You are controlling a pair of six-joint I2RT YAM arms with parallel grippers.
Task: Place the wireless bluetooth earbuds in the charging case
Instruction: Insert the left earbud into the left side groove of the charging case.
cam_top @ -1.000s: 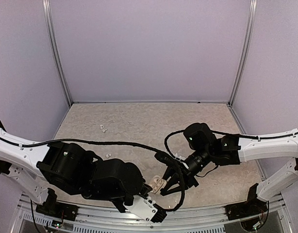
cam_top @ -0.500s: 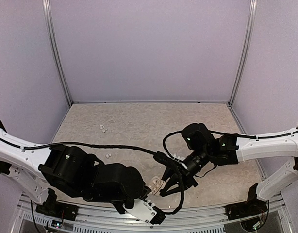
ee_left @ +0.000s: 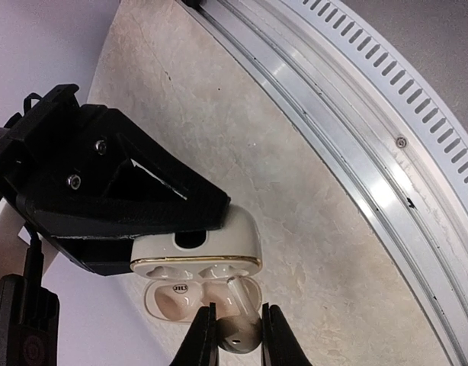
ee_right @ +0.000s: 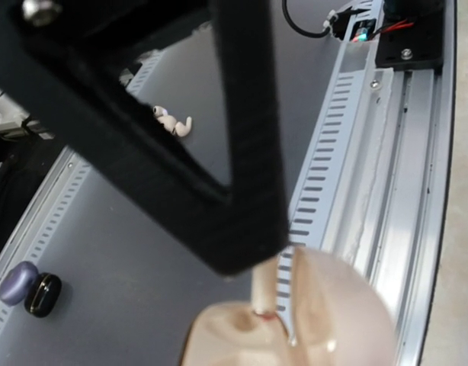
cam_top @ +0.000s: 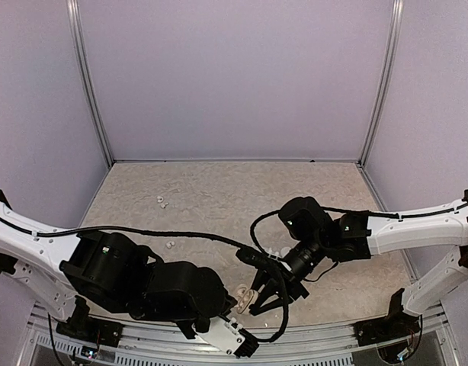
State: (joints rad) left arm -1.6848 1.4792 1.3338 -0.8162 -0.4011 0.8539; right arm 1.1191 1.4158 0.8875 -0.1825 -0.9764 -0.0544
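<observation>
The charging case [ee_left: 196, 255] is open, with its two cream halves hinged apart and both wells bare. My right gripper [cam_top: 257, 294] is shut on its upper half, and its black fingers [ee_left: 142, 198] reach over the base. My left gripper [ee_left: 238, 311] is shut on an earbud [ee_left: 240, 334]. The earbud's stem points up into the right-hand well of the case. In the right wrist view the stem [ee_right: 263, 293] touches the well's mouth on the case [ee_right: 310, 320]. In the top view the case [cam_top: 245, 293] hangs low near the table's front edge.
Two tiny whitish pieces lie on the table, one pair-like cluster [cam_top: 161, 200] at the back left and one [cam_top: 171, 244] nearer. The slotted metal rail [ee_left: 356, 114] runs along the table's front edge, right beside the grippers. Below it a purple and black item [ee_right: 28, 286] lies on the floor.
Both grippers, with the case and the earbud, have drifted slightly nearer the front edge. Neither grip has changed.
</observation>
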